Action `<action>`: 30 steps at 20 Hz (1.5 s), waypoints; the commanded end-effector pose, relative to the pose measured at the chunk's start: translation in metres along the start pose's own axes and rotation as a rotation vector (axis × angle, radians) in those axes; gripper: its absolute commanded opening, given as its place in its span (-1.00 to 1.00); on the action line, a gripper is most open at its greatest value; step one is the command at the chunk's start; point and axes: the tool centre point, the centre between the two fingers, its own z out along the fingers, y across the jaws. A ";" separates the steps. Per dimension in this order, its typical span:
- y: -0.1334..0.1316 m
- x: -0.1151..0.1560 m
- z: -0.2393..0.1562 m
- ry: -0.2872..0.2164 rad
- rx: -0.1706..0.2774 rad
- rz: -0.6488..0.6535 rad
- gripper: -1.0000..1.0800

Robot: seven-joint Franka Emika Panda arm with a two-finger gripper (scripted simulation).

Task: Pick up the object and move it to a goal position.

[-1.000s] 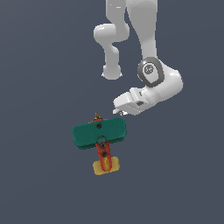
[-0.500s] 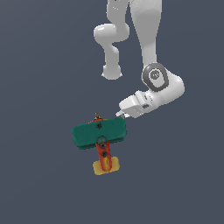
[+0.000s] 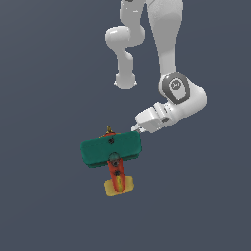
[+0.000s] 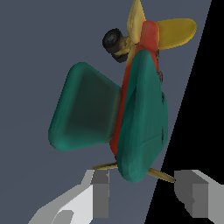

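A: What takes up most of the exterior view?

B: The white Panda arm (image 3: 166, 73). It comes down from the top edge, bends at a round joint, and angles toward the exterior view's left, ending just beside the upper wing's right corner.

A: And the toy biplane (image 3: 112, 159)?

B: It lies on the flat grey-blue ground (image 3: 44, 98), low in the frame and a little left of centre. The long axis is the red-orange fuselage (image 3: 115, 175), running nearly straight up and down in that view. The yellow tail (image 3: 119, 187) is at the lower end, and the nose with its thin yellow propeller (image 3: 108, 130) points up, toward the arm. The broad teal-green wings (image 3: 111, 149) cross that axis, slightly tilted.

A: The gripper (image 4: 142, 194)?

B: The wrist view shows its two grey fingers (image 4: 100, 192) spread apart, gripping nothing. The plane's nose end sits just beyond the gap between them, with the propeller blades reaching toward either finger. I cannot tell whether they touch.

A: Anything smaller?

B: A black wheel (image 4: 114, 41) near the tail.
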 end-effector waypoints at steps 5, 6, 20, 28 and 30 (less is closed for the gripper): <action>0.007 0.000 0.000 0.001 -0.023 0.008 0.23; 0.007 0.001 0.000 0.003 -0.026 0.007 0.23; 0.001 0.009 -0.004 0.032 -0.086 -0.006 0.23; 0.003 0.007 0.007 0.014 -0.099 -0.013 0.23; 0.004 0.007 0.011 0.007 -0.101 -0.014 0.23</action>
